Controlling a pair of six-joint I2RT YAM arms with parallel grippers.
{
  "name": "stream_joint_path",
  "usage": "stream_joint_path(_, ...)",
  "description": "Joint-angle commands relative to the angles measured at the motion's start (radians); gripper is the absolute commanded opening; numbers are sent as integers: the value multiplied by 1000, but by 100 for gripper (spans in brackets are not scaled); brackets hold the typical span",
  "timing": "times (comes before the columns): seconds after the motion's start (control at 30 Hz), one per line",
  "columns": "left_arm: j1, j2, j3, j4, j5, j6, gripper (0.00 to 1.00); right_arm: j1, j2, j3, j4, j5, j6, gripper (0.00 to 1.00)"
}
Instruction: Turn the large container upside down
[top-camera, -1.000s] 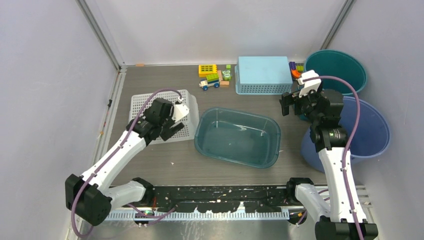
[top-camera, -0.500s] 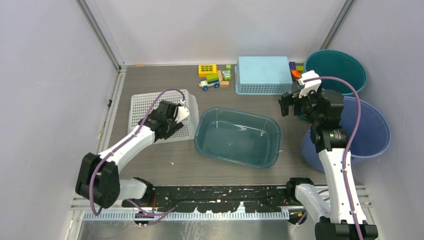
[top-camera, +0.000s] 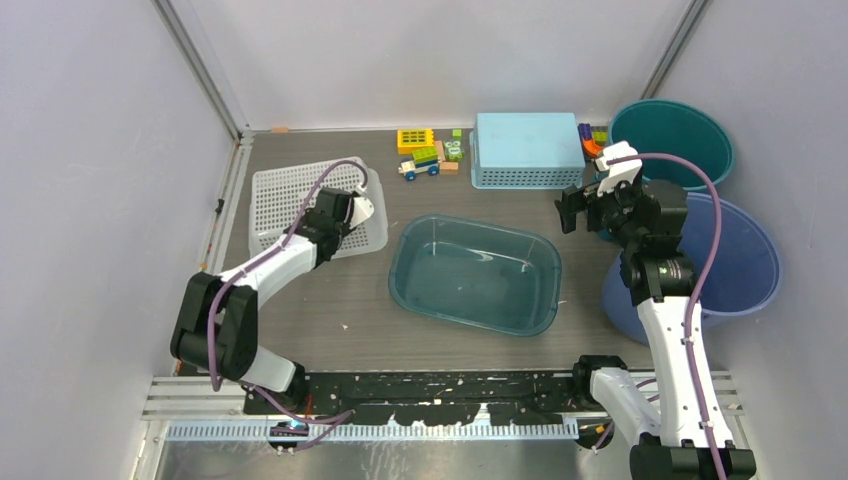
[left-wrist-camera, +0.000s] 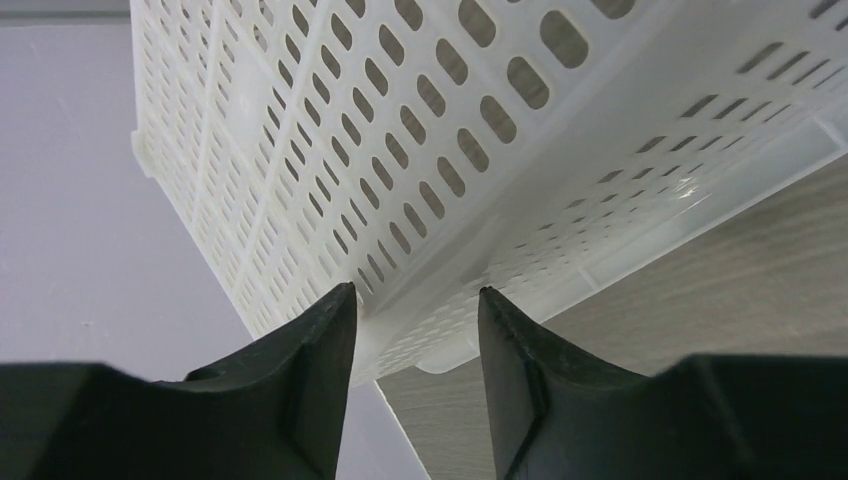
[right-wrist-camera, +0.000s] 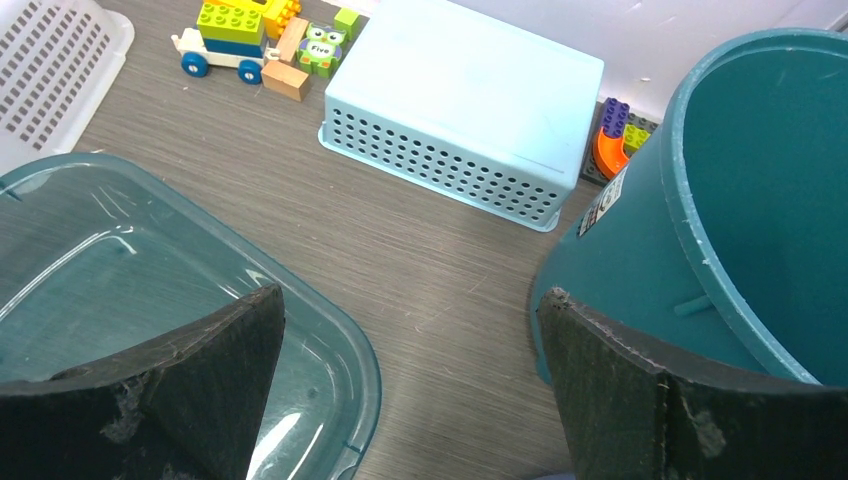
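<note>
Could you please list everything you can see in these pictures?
white basket: 1, white perforated, upside down, left
tub: 1, translucent teal, upright, centre
blue basket: 1, pale blue perforated, upside down, far centre
teal bucket: 1, teal, far right corner
blue bucket: 1, blue, right
toy blocks: two clusters, mixed colours, either side of the blue basket
table: 1, grey-brown
left claw: 1, black, straddling the white basket's corner
right claw: 1, black, open, above the table between tub and teal bucket
</note>
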Motion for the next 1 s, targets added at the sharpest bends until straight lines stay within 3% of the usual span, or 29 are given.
stream_joint_path(0.0,28,74,30,94,-3,40,46,-6,-17,4,33,-15,15,100)
stream_joint_path(0.37,44,169,52,222,25,188,41,-6,-14,4,34,-16,21,100)
stream_joint_path(0.47,45,160,90,195,-1,169,53,-6,-17,2,33,-14,20,100)
stream_joint_path(0.57,45,67,121,107,9,96,73,-6,-17,2,34,-13,18,100)
stream_joint_path(0.73,46,-112,101,21,-22,-13,96,-6,-12,2,34,-21,19,100)
stream_joint_path(0.97,126,-174,8,53,-132,-58,100,-6,-13,2,34,-32,27,100)
